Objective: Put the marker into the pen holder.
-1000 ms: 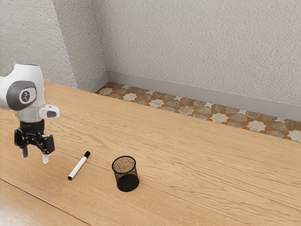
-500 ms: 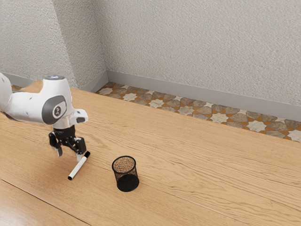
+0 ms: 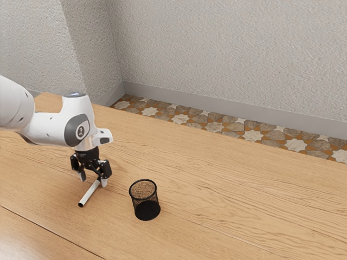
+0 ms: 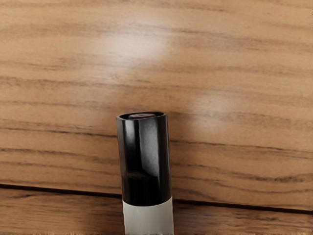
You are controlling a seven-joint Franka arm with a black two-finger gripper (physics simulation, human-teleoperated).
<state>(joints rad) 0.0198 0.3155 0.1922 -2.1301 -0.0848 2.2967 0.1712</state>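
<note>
Black two-finger gripper (image 3: 93, 180) poised at the white-barrelled, black-capped marker (image 3: 90, 192), grasp still to be made

In the exterior view, the white, grey-trimmed robot arm (image 3: 51, 127) reaches in from the view's left, with its hand low over the capped end of the marker. The fingers stand spread, with a clear gap between them. The marker lies on the light-brown wood-grain table (image 3: 227, 206), its barrel slanting out from under the hand, its capped end hidden by the nearer fingertip. The black wire-mesh, cup-shaped pen holder (image 3: 147, 210) stands upright on the table, near the marker but apart from it, toward the exterior view's right.

In the wrist view, the glossy black cap (image 4: 146, 156) and a short stretch of the white barrel lie just under the hand.

The step in hand looks to be lining up the pick. Next, the hand should settle with a finger on each side of the marker, then close and lift. A hold so near the cap may let the barrel swing; it would need turning upright before lowering into the mesh cup.
</note>
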